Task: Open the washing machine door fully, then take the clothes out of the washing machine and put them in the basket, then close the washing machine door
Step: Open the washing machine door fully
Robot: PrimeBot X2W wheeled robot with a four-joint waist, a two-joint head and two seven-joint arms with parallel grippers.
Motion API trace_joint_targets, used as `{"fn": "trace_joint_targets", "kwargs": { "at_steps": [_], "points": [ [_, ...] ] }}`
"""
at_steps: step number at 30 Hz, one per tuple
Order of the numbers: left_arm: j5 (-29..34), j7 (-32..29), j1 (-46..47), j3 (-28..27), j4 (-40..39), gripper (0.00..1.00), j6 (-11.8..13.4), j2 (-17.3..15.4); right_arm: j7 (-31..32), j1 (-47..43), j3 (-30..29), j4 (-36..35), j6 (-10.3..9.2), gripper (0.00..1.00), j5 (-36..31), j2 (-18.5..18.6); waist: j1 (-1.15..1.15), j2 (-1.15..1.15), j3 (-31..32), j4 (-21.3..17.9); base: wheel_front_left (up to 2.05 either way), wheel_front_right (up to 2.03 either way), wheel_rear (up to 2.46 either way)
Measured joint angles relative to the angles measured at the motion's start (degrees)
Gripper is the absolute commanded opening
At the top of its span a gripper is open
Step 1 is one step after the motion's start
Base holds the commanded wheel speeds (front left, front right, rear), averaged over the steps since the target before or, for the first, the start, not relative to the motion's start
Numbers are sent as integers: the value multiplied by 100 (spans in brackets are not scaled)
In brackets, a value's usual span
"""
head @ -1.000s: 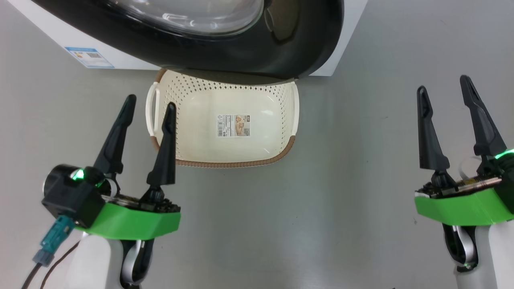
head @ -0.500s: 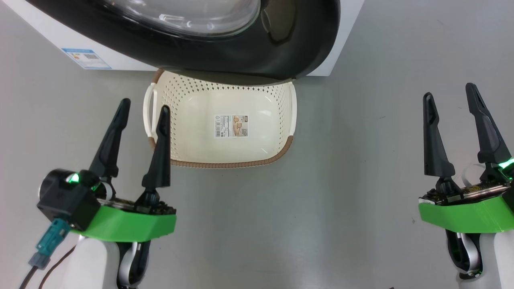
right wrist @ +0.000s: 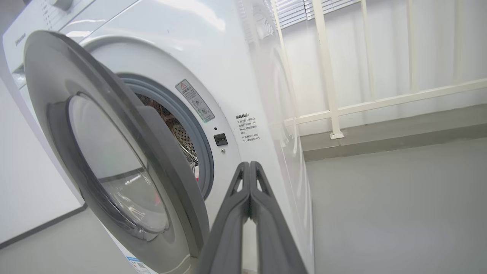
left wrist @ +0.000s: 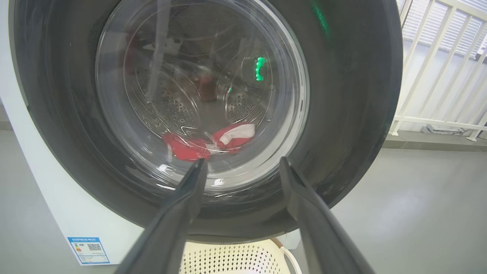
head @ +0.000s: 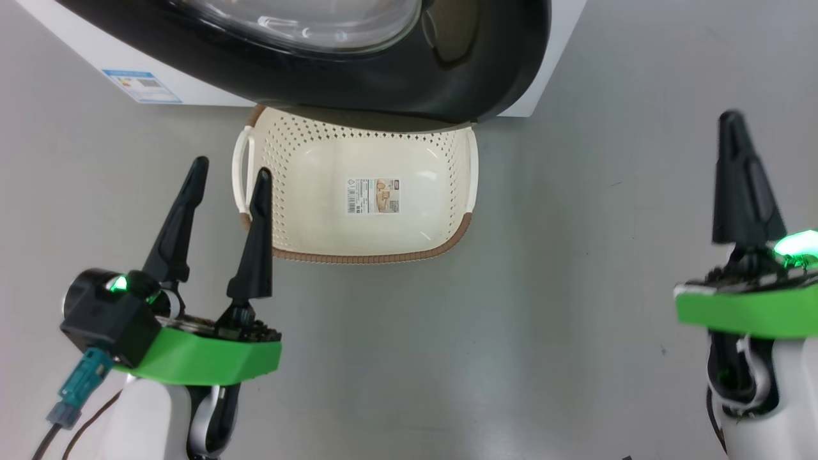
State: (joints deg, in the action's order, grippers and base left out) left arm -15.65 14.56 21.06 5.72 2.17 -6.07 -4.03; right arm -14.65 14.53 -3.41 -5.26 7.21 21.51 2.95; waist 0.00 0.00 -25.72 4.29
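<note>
Glossy black-rimmed, with clear bulging glass, the round washing machine door [left wrist: 354, 114] stood ajar on the white front-loading washing machine [right wrist: 182, 45]. Behind the glass, bright red clothes [left wrist: 186, 146] lay in the steel drum [left wrist: 171, 110]. A blue label [head: 142, 86] on its front was unreadable. Below the door sat the cream perforated basket [head: 447, 160], a barcode sticker [head: 373, 195] on its bottom. The left gripper [head: 231, 166] had its fingers spread; the right gripper [head: 732, 121] had them pressed together.

basket [head: 358, 258] beneath washing machine door [head: 396, 83]; clothes [left wrist: 186, 146] inside washing machine [right wrist: 213, 57]
</note>
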Motion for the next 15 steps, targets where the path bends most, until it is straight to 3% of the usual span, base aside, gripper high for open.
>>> {"fn": "trace_joint_targets", "kwargs": {
  "at_steps": [10,15],
  "points": [
    [1,0,3,54,8,100,0,8,3,1069,354,965,-1,0,3712,22,0,0,-40,120,0,0,0],
    [1,0,4,68,15,100,0,21,647,1777,547,1265,-1,0,5157,35,0,0,-74,174,0,0,0]
  ]
}}
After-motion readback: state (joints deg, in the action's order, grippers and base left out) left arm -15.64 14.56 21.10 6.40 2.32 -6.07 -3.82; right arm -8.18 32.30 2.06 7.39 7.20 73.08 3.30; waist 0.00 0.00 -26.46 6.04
